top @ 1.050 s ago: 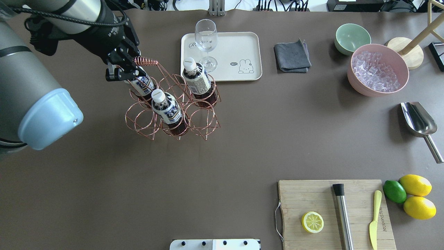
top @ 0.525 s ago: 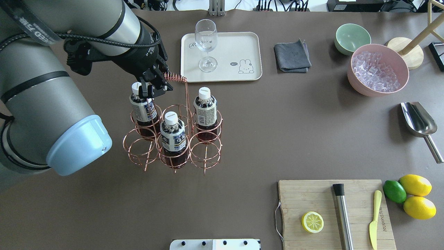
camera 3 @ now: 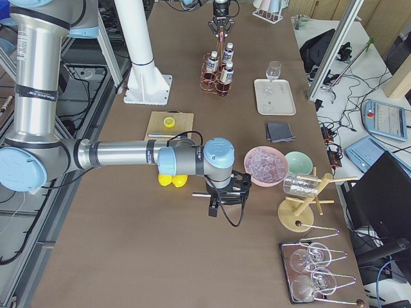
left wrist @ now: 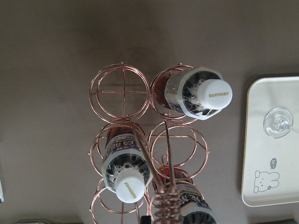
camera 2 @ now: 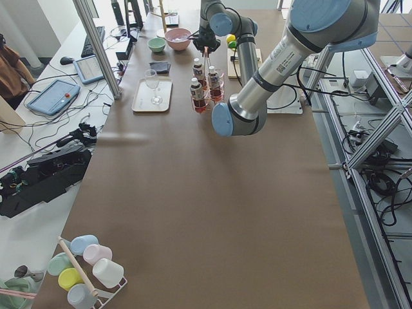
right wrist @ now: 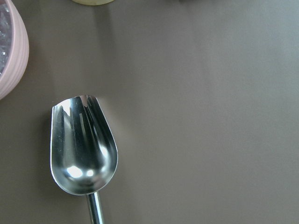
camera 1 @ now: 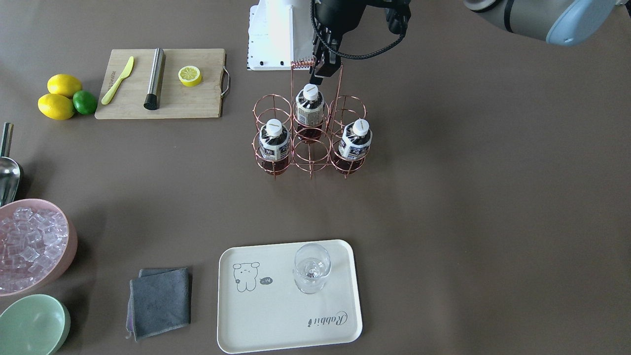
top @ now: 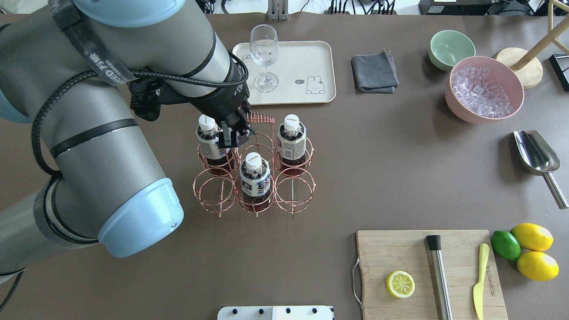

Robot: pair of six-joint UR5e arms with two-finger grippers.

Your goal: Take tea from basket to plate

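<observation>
Three tea bottles (top: 254,178) (top: 209,140) (top: 291,138) with white caps stand in a copper wire basket (top: 294,195). My left gripper (top: 233,133) is shut on the basket's coiled handle (top: 260,118), right above the bottles; it also shows in the front view (camera 1: 325,69). I cannot tell whether the basket touches the table. The cream plate (top: 306,55) lies beyond the basket and holds only a stemmed glass (top: 264,49). My right gripper (camera 3: 225,196) shows only in the right side view, above the scoop; it is open.
A grey cloth (top: 374,73), a mint bowl (top: 451,46) and a pink bowl of ice (top: 483,89) lie right of the plate. A steel scoop (top: 538,158) is at the right edge. A cutting board (top: 378,253) with a lemon half sits at the near right.
My left gripper has carried the basket by its handle to the right and toward the robot, away from the plate's left corner. The bottles now stand upright.
</observation>
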